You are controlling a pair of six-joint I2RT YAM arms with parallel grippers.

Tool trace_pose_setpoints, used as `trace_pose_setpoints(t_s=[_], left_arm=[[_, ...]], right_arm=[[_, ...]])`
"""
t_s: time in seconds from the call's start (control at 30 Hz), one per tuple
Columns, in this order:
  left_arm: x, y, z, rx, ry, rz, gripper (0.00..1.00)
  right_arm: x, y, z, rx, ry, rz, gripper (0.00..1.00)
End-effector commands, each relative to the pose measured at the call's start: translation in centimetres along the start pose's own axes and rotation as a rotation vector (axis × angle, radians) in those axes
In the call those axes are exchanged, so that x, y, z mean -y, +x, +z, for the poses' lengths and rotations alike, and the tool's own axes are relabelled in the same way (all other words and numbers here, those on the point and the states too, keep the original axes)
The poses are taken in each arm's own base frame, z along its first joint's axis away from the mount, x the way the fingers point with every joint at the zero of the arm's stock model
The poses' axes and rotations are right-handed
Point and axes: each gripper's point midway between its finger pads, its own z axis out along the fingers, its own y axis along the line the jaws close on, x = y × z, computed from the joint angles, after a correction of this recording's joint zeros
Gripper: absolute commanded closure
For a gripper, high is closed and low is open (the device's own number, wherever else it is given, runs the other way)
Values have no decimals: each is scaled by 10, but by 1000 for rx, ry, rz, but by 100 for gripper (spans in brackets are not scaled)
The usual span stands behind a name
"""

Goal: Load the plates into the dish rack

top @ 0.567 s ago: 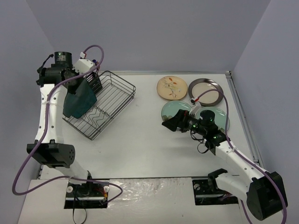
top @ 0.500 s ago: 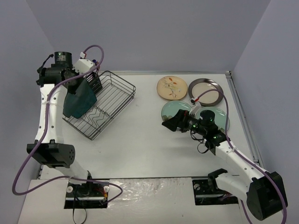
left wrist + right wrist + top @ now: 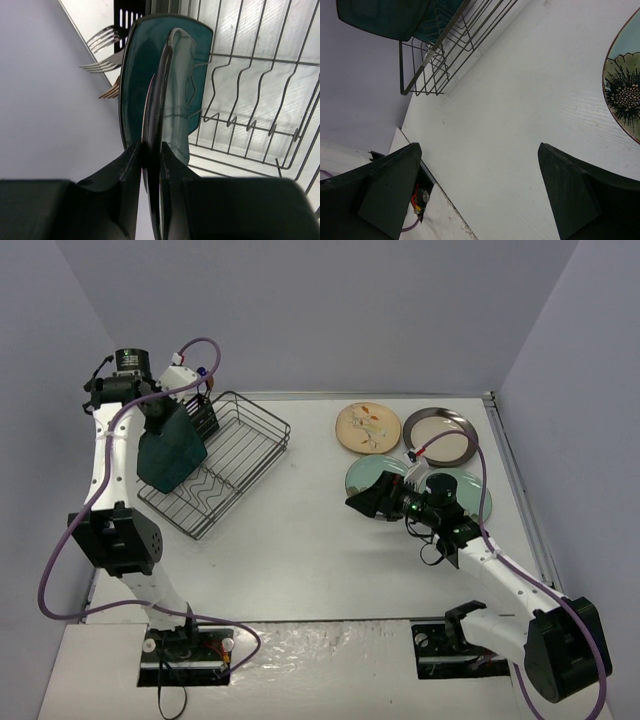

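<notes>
A white desk (image 3: 300,540) sits between pale lilac walls. From above, the left end effector (image 3: 163,422) holds a dark teal square plate (image 3: 172,452) upright over the left side of the dish rack (image 3: 240,440). Four round plates (image 3: 367,427) lie well to the right, near the right end effector (image 3: 365,502). The left wrist view shows fingers clenched on that plate's rim, with forks (image 3: 102,50) beyond. The right wrist view shows fingers spread wide with nothing between them, and a flowered plate (image 3: 622,97) at the edge.

Four round plates (image 3: 368,427) on the table (image 3: 300,540) at right; two dark teal square plates (image 3: 135,75) and three forks (image 3: 100,37) at the one dish rack (image 3: 255,435).
</notes>
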Motion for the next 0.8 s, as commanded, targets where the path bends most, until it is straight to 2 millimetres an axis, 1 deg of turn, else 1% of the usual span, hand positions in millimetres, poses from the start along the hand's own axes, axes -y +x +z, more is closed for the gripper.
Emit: trace_pose_setpoints(t_s=[0.0,0.2,0.33,0.5,0.63,0.77], left_arm=[[-34,-41,-28,179,-117,19,100],[-32,-47,-33,215,-107,7,100],[-28,-47,-21,209,-72,-1,100],[-18,-43,0,188,-12,-19,100],[-11,-35,14,145,22,-31,100],[-6,-27,25,109,53,-42,100]], right_arm=[[-16,-21,2,64,-64,-49,0],[-15,-21,1,70,-58,-55,0],[-15,-19,1,65,-62,-55,0],[-12,-19,1,65,-55,-57,0],[-11,-18,1,65,-51,-59,0],[-8,-17,1,68,-42,-58,0]])
